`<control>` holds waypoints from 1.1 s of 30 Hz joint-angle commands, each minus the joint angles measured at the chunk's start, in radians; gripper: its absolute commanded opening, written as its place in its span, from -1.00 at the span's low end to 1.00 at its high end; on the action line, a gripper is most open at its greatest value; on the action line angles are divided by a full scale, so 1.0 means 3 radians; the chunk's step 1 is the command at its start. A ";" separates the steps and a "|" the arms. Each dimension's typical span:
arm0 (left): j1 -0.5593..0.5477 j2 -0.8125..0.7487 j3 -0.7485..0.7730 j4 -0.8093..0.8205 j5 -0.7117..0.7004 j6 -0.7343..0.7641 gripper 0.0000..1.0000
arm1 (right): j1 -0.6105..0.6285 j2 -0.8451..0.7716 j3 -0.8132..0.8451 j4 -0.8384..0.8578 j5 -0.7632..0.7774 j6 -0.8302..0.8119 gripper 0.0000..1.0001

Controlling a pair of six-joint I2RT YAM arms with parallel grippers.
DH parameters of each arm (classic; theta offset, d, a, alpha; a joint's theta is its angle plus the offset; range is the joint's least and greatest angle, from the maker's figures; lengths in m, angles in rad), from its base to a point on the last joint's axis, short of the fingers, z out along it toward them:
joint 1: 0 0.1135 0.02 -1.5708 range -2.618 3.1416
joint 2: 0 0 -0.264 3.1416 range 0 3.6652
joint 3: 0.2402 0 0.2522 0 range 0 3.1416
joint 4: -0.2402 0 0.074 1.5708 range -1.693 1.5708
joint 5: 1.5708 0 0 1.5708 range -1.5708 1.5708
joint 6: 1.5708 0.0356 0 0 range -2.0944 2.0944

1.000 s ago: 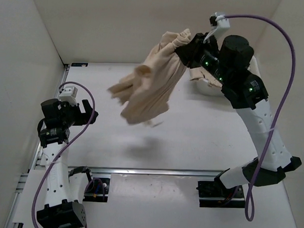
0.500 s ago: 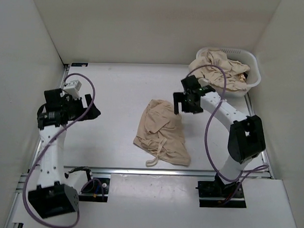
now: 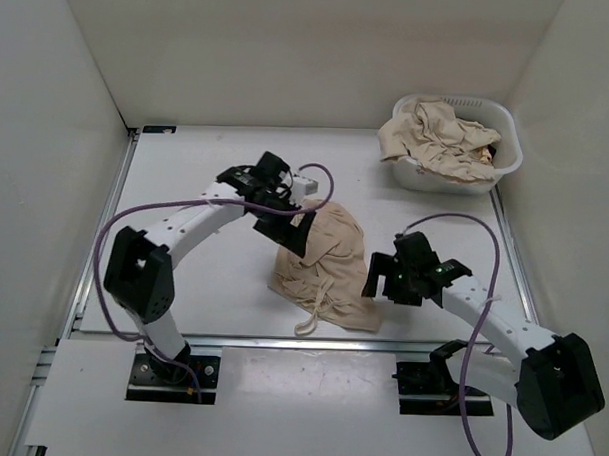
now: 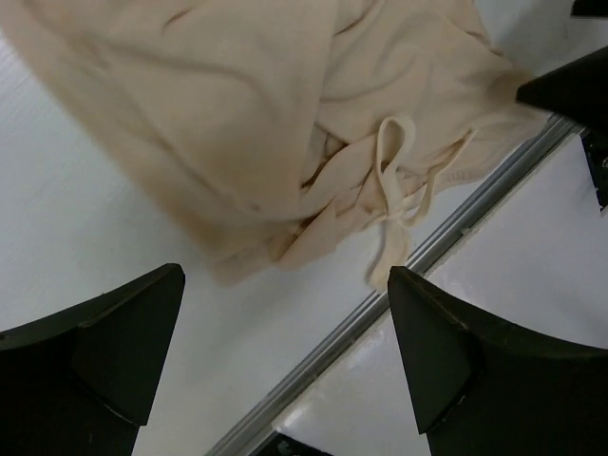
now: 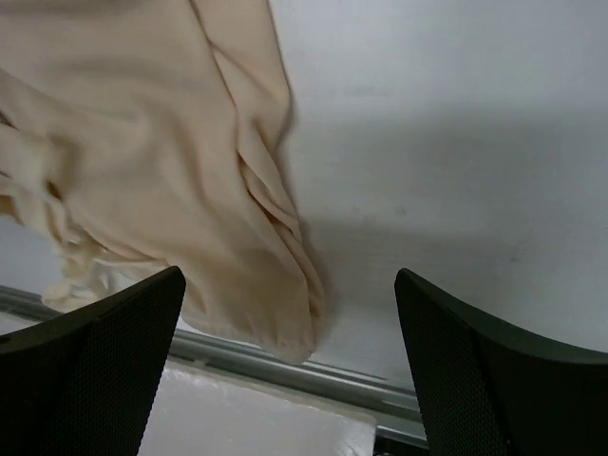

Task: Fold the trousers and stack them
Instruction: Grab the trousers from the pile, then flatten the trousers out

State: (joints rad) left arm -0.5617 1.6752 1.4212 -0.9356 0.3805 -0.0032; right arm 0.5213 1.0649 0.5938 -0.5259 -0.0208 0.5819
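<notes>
Both arms have swung since half a second ago. The left arm, then folded at the left edge of the overhead view, now reaches into the centre. The right arm has dropped from the cloth's upper right edge to its lower right side. The trousers lie in the same crumpled heap as before.

The left gripper [image 3: 296,228] hangs with its jaws spread wide and nothing between them, over the upper left edge of the trousers [image 3: 328,264]. In its wrist view the gripper [image 4: 285,285] shows two dark fingers [image 4: 104,351] in the lower corners. The trousers [image 4: 237,114] fill the upper part of that frame, and their nearest fold ends just above the gap, apart from both fingers. A drawstring [image 4: 388,204] loops out of the gathered waist toward the right-hand finger, its end lying on the white table [image 4: 85,218] beside a metal rail [image 4: 418,261] that runs diagonally.

The right gripper [image 3: 376,278] is likewise spread and empty, just beside the lower right edge of the heap. In its wrist view, the gripper [image 5: 290,275] has the trousers [image 5: 142,142] in the upper left, one folded edge trailing down into the gap between the fingers [image 5: 475,361]. I cannot tell whether they touch it.

Farther out, the trousers sit near the middle of the table [image 3: 222,295], close to its lower edge. Well apart, in the upper right, a white basket [image 3: 510,135] holds a heap [image 3: 438,138] of the same beige cloth.
</notes>
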 commanded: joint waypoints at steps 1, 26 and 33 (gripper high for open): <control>-0.0208 0.0397 0.0028 0.0224 0.0030 0.0011 1.00 | 0.0062 0.0080 -0.0189 0.0474 -0.0544 0.0238 0.89; 0.0603 -0.1287 -0.0300 -0.0572 -0.1498 0.0011 -0.72 | -0.0464 -0.0174 0.1716 -0.2014 0.1699 -0.0160 -1.00; 0.0860 -0.1871 0.0186 -0.1269 -0.1998 0.0011 -0.72 | -0.0464 -0.0344 0.3152 -0.2368 0.1946 -0.0384 -1.00</control>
State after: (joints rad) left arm -0.3614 1.1584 1.4403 -1.1355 0.0284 -0.0082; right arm 0.4110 0.9897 1.4155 -1.0412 0.3206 0.5537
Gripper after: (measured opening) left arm 0.212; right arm 0.010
